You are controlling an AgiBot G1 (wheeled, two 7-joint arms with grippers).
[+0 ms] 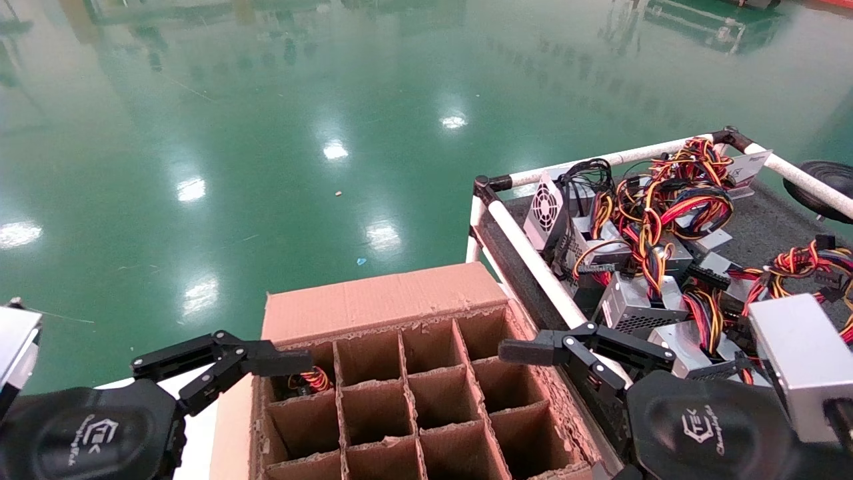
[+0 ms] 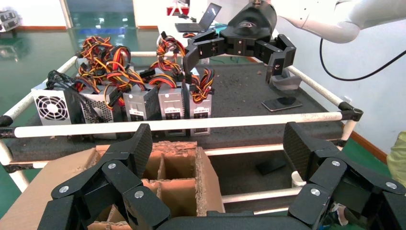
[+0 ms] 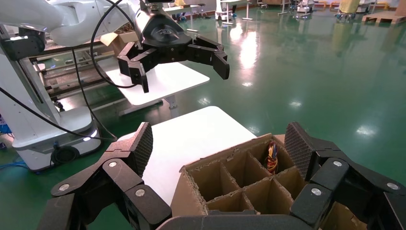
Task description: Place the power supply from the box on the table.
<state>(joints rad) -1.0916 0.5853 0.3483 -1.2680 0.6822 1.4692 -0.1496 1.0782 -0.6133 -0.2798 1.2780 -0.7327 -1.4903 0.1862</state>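
Note:
The box (image 1: pixel 373 303) stands low in the middle of the head view, its grid of cells mostly bare. In its far-left corner cell a bundle of red, yellow and black wires (image 1: pixel 313 380) (image 3: pixel 272 157) shows; the power supply's metal body is hidden below. My left gripper (image 1: pixel 260 373) (image 2: pixel 220 143) hangs open above the box's left edge, close to that cell, holding nothing. Over the box's right edge, beside the table (image 1: pixel 766 227), my right gripper (image 1: pixel 546 363) (image 3: pixel 220 143) is also open and holds nothing.
Several power supplies (image 1: pixel 633 300) with tangled wires lie along the table's near side behind its white rail (image 1: pixel 533 267). A flat phone-like object (image 2: pixel 281 103) lies on the table. A white surface (image 3: pixel 191 134) borders the box's left side. Green floor lies beyond.

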